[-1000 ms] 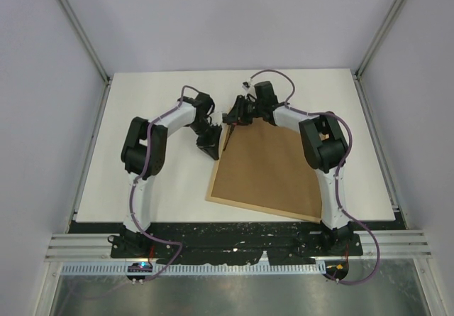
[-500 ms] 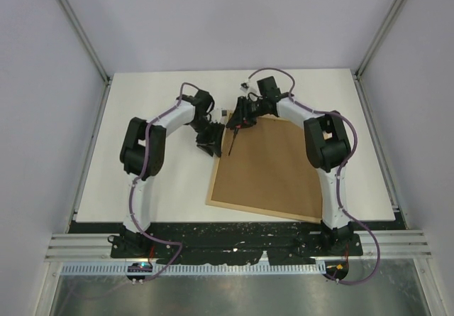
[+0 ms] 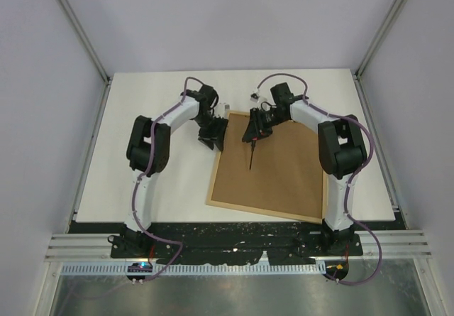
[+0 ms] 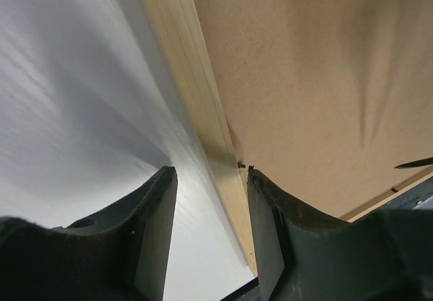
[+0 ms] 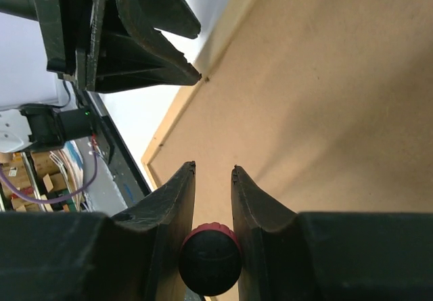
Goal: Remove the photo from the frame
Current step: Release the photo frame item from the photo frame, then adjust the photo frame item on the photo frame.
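You are looking at the frame [image 3: 284, 177] lying face down on the white table [image 3: 156, 181], its brown fibreboard back [image 4: 304, 78] turned up and its light-wood rail [image 4: 196, 91] running round the edge. It is sitting right of centre, turned slightly askew, with 1 corner reaching toward the far side of the table.

Your left gripper [image 3: 213, 137] is working at the frame's left rail near the far corner. In the left wrist view its 2 fingers [image 4: 152, 233] are standing apart, with a clear gap between them and nothing clamped. 1 finger is hanging over the bare table and the other over the brown back, so the rail is passing through the gap. A small dark tab [image 4: 241, 166] is sitting where the rail meets the back, just at the tip of the inner finger.

Your right gripper [image 3: 254, 133] is hovering over the back of the frame, near its far edge and close beside the left gripper. Its jaws are standing narrow and are gripping a thin dark tool [image 3: 251, 156] by a round black handle with a red ring [image 5: 210, 260]. The tool's shaft is pointing toward the near side, over the brown back.
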Controlling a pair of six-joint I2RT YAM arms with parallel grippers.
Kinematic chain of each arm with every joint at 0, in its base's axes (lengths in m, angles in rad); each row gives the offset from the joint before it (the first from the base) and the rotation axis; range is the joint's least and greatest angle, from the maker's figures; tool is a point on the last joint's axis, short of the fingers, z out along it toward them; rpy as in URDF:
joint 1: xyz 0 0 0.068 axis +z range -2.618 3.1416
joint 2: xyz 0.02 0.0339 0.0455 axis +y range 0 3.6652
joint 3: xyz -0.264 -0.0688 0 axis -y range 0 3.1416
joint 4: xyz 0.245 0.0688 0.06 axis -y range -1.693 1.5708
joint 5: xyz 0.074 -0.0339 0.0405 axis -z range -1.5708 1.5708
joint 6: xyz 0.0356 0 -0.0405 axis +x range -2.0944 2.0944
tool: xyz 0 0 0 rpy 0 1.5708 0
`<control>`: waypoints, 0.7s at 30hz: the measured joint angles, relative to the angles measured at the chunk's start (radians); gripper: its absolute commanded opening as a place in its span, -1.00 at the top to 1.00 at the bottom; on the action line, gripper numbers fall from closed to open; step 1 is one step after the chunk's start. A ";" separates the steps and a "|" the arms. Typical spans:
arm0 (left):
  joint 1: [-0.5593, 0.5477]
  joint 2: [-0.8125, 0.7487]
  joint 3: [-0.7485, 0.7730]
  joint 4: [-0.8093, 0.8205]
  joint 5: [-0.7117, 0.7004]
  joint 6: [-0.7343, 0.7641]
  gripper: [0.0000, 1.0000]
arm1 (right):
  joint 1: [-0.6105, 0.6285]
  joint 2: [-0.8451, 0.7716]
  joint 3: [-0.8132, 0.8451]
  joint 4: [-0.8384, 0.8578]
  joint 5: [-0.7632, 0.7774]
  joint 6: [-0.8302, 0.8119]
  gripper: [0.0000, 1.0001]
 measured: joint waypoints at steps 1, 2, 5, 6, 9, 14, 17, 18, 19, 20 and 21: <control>-0.005 0.008 0.000 -0.005 -0.003 0.000 0.00 | 0.002 0.000 -0.011 0.000 0.004 -0.008 0.85; -0.012 0.018 0.000 -0.011 -0.006 0.000 0.00 | 0.003 0.000 -0.029 0.000 0.008 -0.016 0.85; -0.025 0.024 0.007 -0.026 -0.017 -0.001 0.00 | 0.005 0.000 -0.072 0.000 0.019 -0.029 0.85; -0.029 0.024 0.008 -0.027 -0.022 -0.001 0.00 | 0.005 -0.001 -0.078 0.000 0.021 -0.031 0.85; -0.036 0.024 0.010 -0.029 -0.036 -0.002 0.02 | 0.005 -0.005 -0.098 0.005 0.029 -0.041 0.84; -0.050 0.034 0.029 -0.043 -0.065 -0.004 0.06 | 0.005 -0.013 -0.105 0.014 0.042 -0.046 0.85; -0.063 0.036 0.039 -0.051 -0.100 -0.004 0.09 | 0.005 -0.013 -0.108 0.021 0.051 -0.046 0.84; -0.070 0.037 0.043 -0.055 -0.117 -0.004 0.10 | 0.005 -0.013 -0.111 0.023 0.054 -0.046 0.85; -0.077 0.038 0.047 -0.058 -0.136 -0.004 0.11 | 0.005 -0.013 -0.113 0.023 0.056 -0.046 0.85; -0.085 0.039 0.050 -0.061 -0.153 -0.004 0.12 | 0.005 -0.013 -0.115 0.023 0.057 -0.046 0.85; -0.093 0.040 0.054 -0.063 -0.169 -0.004 0.14 | 0.005 -0.013 -0.115 0.023 0.060 -0.046 0.85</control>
